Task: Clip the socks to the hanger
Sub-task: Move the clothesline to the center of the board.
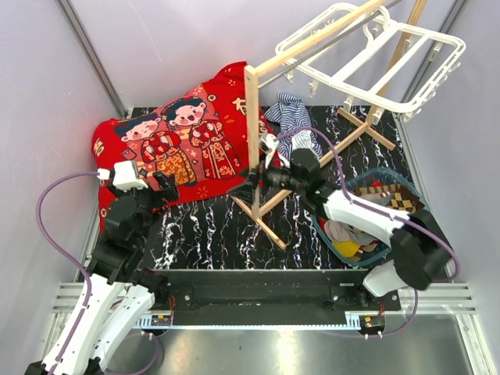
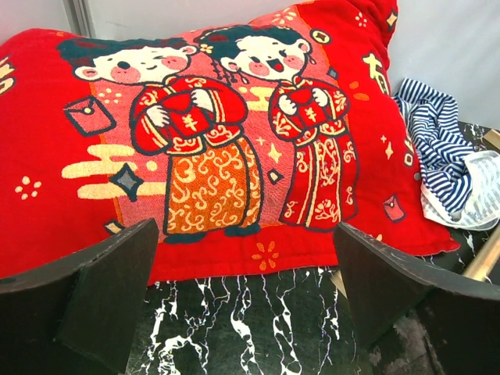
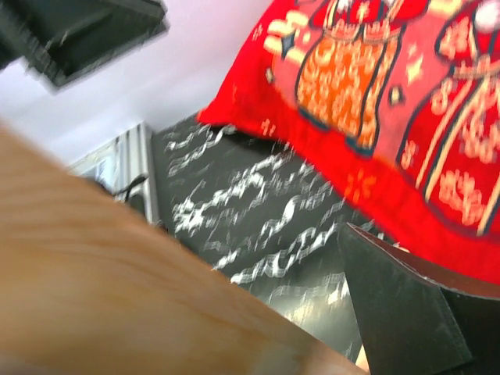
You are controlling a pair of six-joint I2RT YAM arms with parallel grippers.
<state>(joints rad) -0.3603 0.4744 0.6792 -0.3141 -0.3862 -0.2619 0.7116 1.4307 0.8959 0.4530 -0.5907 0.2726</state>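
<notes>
Hovering wide open above the counter (image 1: 211,234), left hand (image 1: 164,187) faces the red cushion (image 1: 195,133), right hand (image 1: 254,181) spread beside the wooden rack (image 1: 251,117), socks (image 1: 394,199) in the basket (image 1: 387,169).

I count two arms, a left one (image 1: 117,234) and a right one (image 1: 367,219), so two pincers: left pincer (image 1: 166,187), right pincer (image 1: 258,181). One table (image 1: 211,234). On it are one white hanger (image 1: 344,78), one wooden rack (image 1: 251,125), one red cushion (image 1: 180,141) printed with two cartoon figures, one striped cloth (image 1: 293,117) and one blue basket (image 1: 322,232). The socks (image 1: 394,199) in it are too heaped for me to count; only one checkered piece shows clearly.
</notes>
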